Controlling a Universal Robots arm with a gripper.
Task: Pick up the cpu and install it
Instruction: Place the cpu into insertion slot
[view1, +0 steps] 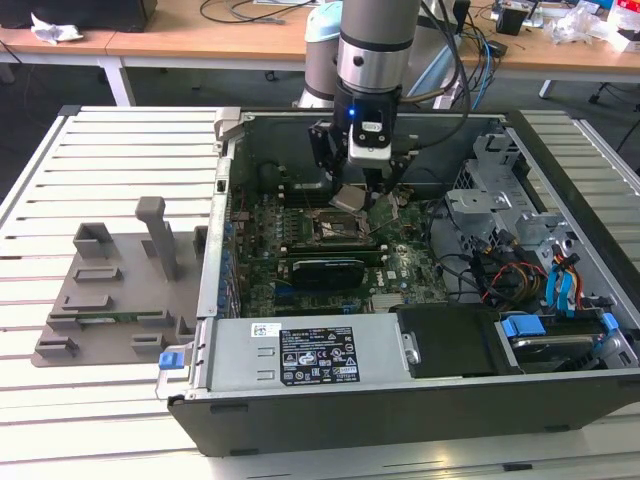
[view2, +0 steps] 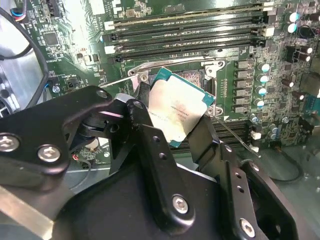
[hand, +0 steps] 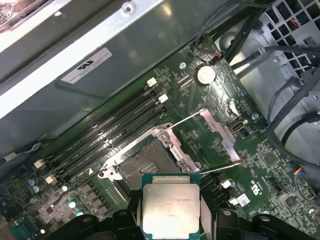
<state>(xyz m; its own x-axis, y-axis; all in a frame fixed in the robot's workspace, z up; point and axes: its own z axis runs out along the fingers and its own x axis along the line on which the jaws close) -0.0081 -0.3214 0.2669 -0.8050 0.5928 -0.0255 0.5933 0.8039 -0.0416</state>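
Black gripper fingers (view2: 150, 145) lie nearest the lens in the second wrist view. The gripper (view2: 176, 132) is clamped on the cpu (view2: 175, 112), with one finger on each of two opposite edges. The cpu is held tilted, metal top facing the camera, above the green motherboard (view2: 250, 65), and it partly covers the open socket (view2: 194, 77). In the first wrist view the cpu (hand: 171, 207) appears just beside the socket (hand: 142, 170), whose load plate (hand: 220, 131) is swung open.

Exterior view, from its left to its right:
- A grey fixture plate (view1: 110, 290) rests on the slatted table (view1: 120, 150).
- The computer case (view1: 350, 415) lies open.
- The arm (view1: 372, 50) reaches down into the case, with the gripper (view1: 365, 195) holding the cpu (view1: 350, 197) over the socket (view1: 335, 230).
- The drive cage (view1: 490, 190) occupies the far side of the case
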